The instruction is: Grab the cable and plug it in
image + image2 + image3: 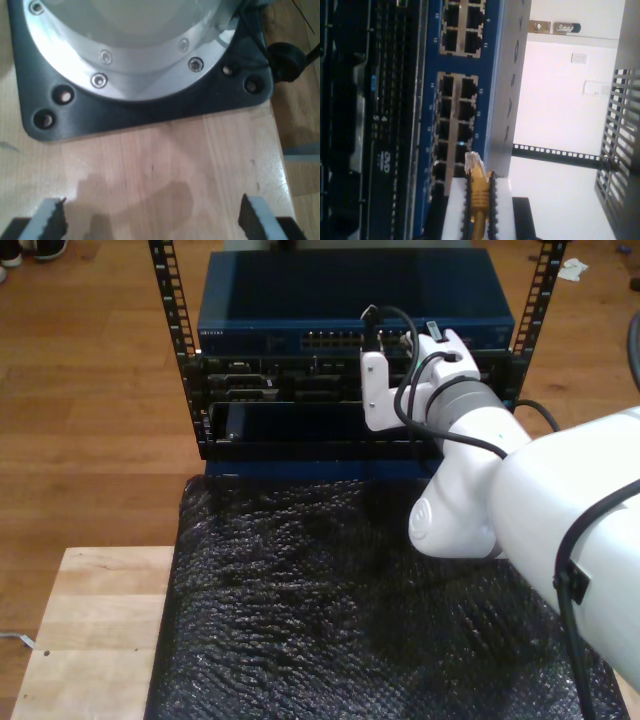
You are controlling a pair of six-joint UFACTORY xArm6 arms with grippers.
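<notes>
My second gripper is clamping the cable just behind its clear plug, near the blue switch. Light, floppy, fragile latch: holding the boot seems right. My first gripper is sitting with jaws apart.

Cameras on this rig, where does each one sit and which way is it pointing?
First wrist view: on my first gripper, looking down at a wooden table and an arm base; jaws apart.
Second wrist view: on my second gripper, facing the blue network switch; jaws clamp the cable.
Exterior view: high, facing the rack; a white arm reaches in.
Shared: the switch, second wrist and exterior views.
</notes>
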